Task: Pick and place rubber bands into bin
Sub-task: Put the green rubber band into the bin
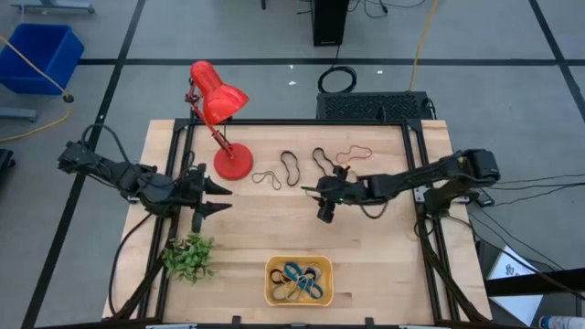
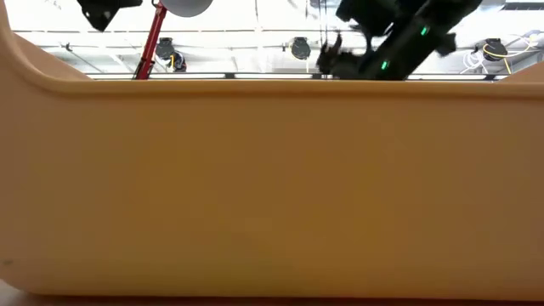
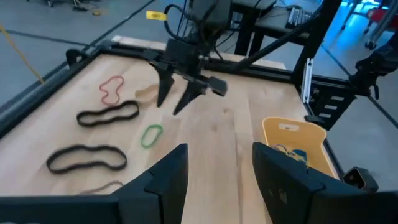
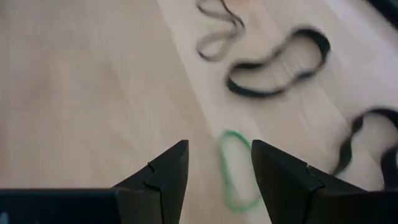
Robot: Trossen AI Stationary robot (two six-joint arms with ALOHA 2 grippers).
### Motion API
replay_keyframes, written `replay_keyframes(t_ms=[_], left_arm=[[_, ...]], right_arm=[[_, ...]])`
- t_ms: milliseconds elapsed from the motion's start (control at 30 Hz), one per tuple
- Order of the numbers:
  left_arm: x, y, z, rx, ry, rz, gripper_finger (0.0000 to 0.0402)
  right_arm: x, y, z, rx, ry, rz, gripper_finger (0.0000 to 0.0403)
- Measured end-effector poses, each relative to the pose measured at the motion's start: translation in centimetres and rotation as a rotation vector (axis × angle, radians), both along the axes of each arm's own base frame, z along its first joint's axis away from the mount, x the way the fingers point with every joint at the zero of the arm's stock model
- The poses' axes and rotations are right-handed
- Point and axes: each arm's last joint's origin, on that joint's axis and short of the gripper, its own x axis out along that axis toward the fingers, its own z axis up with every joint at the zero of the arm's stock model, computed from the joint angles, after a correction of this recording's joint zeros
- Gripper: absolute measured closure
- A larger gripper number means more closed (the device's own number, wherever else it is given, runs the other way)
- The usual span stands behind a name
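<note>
Several rubber bands lie flat on the wooden table: a green one [image 4: 237,169] [image 3: 151,135], black ones [image 4: 278,63] [image 3: 107,115] [image 3: 86,158], a tan one [image 1: 267,179] and a red one [image 3: 112,90] [image 1: 352,153]. My right gripper [image 4: 217,149] [image 1: 322,206] is open and points down, just above the table by the green band, which lies between and ahead of its fingertips, untouched. My left gripper [image 3: 217,152] [image 1: 218,196] is open and empty at the table's left. The orange-yellow bin [image 1: 298,281] [image 3: 292,138] sits at the near edge with several bands inside.
A red desk lamp [image 1: 219,110] stands at the far left of the table. A small green plant [image 1: 188,258] sits at the near left. The bin's wall [image 2: 272,187] fills the low view. Bare wood lies between the bands and the bin.
</note>
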Motion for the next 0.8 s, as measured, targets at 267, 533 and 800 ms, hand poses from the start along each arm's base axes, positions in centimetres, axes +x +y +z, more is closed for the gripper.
replay_keyframes(t_ms=[267,533,800], left_arm=[[0.2,-0.1,-0.7,-0.015,0.028,-0.001,0.0217],[0.2,-0.1,-0.7,-0.016,0.027,-0.001,0.0217],[0.2,-0.1,-0.7,-0.014,0.028,-0.001,0.0217]], right_arm=[[1.0,-1.9,-4.1,0.050,0.129,-0.014,0.0234],[1.2,-2.7,-6.4,0.053,0.202,-0.037,0.0234],[1.1,-3.4,-6.6,0.149,0.210,-0.028,0.0262]])
